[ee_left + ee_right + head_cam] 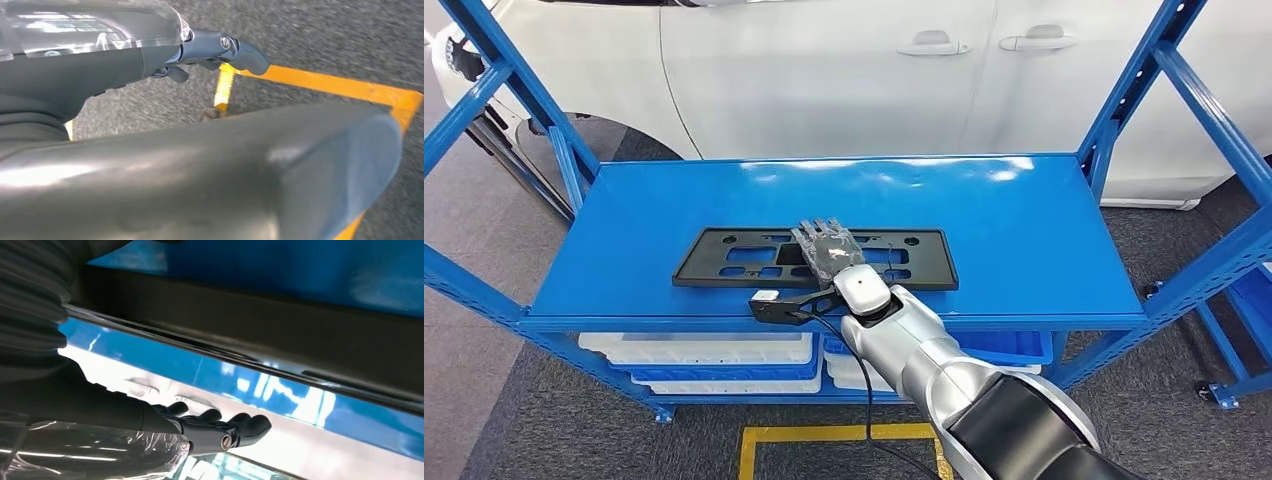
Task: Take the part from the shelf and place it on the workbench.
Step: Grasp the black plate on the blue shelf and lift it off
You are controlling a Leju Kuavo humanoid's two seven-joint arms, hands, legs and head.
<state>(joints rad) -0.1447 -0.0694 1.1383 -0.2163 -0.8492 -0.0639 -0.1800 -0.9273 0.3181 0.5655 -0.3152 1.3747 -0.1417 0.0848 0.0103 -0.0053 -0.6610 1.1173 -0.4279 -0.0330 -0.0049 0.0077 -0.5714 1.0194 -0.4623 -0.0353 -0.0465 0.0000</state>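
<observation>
The part is a long black plastic frame [699,266] with cut-outs, lying flat near the front of the blue shelf top [1024,220]. My right hand [829,248] reaches over its middle with the fingers stretched flat and apart, holding nothing. I cannot tell whether it touches the part. In the right wrist view the part [250,315] runs as a dark band close beside the straight fingers [220,427]. My left hand [220,47] hangs over the grey floor with its fingers loosely extended and nothing in them.
A white car [844,70] stands right behind the shelf. Blue uprights [1139,75] and braces frame both ends. White and blue bins [714,360] sit on the lower level. Yellow floor tape [824,435] marks the carpet in front.
</observation>
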